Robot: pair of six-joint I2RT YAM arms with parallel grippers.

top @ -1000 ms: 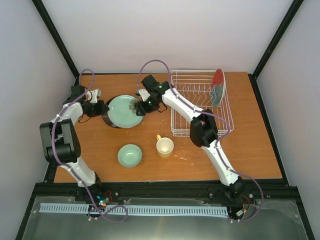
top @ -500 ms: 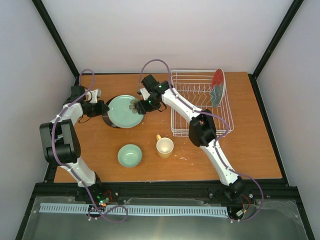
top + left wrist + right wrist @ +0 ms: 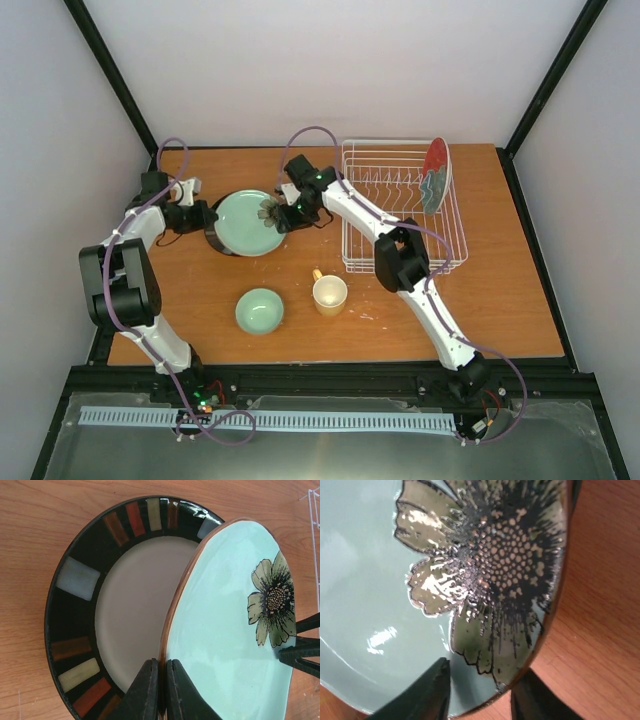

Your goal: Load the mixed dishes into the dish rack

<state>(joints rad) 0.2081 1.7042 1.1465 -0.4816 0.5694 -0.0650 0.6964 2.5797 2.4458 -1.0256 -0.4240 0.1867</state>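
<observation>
My left gripper (image 3: pixel 161 690) is shut on the near rim of the mint-green plate (image 3: pixel 225 630), which has a dark rim and an olive flower. It holds that plate tilted up off the dark plate with the cream centre (image 3: pixel 75 575) lying under it. In the top view the left gripper (image 3: pixel 205 217) is at the mint-green plate's (image 3: pixel 245 222) left edge. My right gripper (image 3: pixel 275 213) is at its right edge. In the right wrist view the right gripper (image 3: pixel 480 695) is open, its jaws straddling the flowered rim of the plate (image 3: pixel 370 555).
The white wire dish rack (image 3: pixel 400 205) stands at the back right with the red plate (image 3: pixel 435 175) upright at its right end. A small mint-green bowl (image 3: pixel 260 310) and a cream-yellow mug (image 3: pixel 330 294) stand on the table in front.
My right gripper has come down a little at the mint-green plate's right rim. The left gripper and the plate have stayed as they were.
</observation>
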